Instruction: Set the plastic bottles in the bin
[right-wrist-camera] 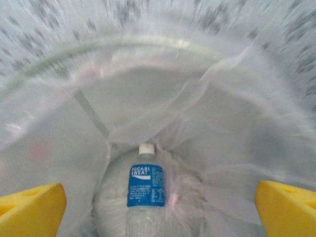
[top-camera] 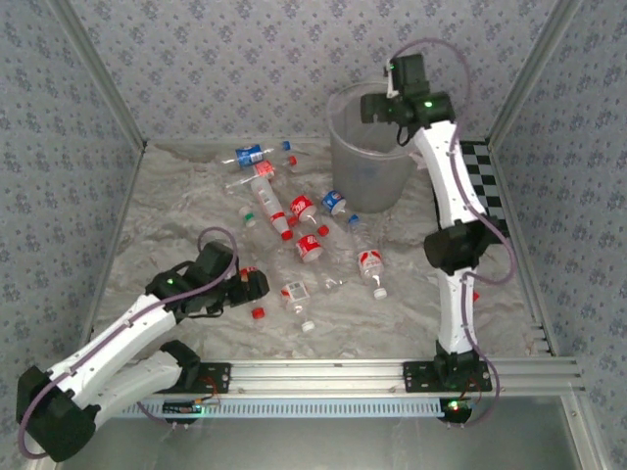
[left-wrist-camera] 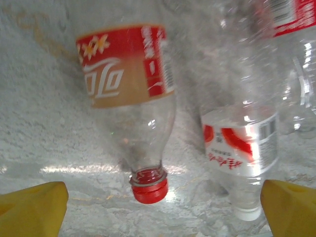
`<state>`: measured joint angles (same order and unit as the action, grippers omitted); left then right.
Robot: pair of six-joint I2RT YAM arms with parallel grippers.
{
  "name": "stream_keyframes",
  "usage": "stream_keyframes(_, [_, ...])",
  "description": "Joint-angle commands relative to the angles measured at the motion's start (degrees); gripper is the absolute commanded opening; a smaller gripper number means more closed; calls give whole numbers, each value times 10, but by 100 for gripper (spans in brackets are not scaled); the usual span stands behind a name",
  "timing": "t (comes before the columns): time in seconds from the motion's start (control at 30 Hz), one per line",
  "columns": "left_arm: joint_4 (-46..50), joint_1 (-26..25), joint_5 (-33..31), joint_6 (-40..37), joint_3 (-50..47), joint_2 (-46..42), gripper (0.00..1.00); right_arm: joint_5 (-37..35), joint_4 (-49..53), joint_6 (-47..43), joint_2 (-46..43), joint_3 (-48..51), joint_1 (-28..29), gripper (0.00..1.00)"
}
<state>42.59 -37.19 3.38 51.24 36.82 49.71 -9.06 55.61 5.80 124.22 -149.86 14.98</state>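
Several small clear plastic bottles [top-camera: 302, 208] with red, blue or white labels lie scattered on their sides across the middle of the pale marbled desk [top-camera: 162, 220], near the translucent grey-white round bin [top-camera: 370, 168] with its clear liner bag at the back, just right of centre. The right hand [top-camera: 376, 106] hangs over the bin's mouth, yellow fingers [right-wrist-camera: 32, 210] spread wide and pinching nothing; below it one clear bottle with a blue label and white cap [right-wrist-camera: 144, 197] rests in the bottom of the bin. The left hand [top-camera: 257, 286] sits low over the desk at the near edge of the pile, spread wide too, with a red-labelled clear bottle with a red cap [left-wrist-camera: 126, 74] lying ahead of it beside a white-labelled one with a white cap [left-wrist-camera: 242, 143].
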Motion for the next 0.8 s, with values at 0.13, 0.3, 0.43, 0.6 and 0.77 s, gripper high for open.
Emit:
stream_keyframes(0.13, [-33,-21,-25,59,-45,19,97,61,-30,49,-183,164,-20,100])
stream_keyframes(0.3, [-123,-21,-63,76,-86,34,97,126,-82,88,-314,371,-10,100])
stream_keyframes(0.43, [-141,-20,-83,75,-97,45,94,174,-146,116,-446,569,-7,100])
stream_keyframes(0.6, [-153,-13,-130,73,-107,43,85,169,-209,116,-644,775,-5,100])
stream_keyframes(0.77, [-190,4,-126,69,-122,60,74,204,-280,188,-781,951,-20,100])
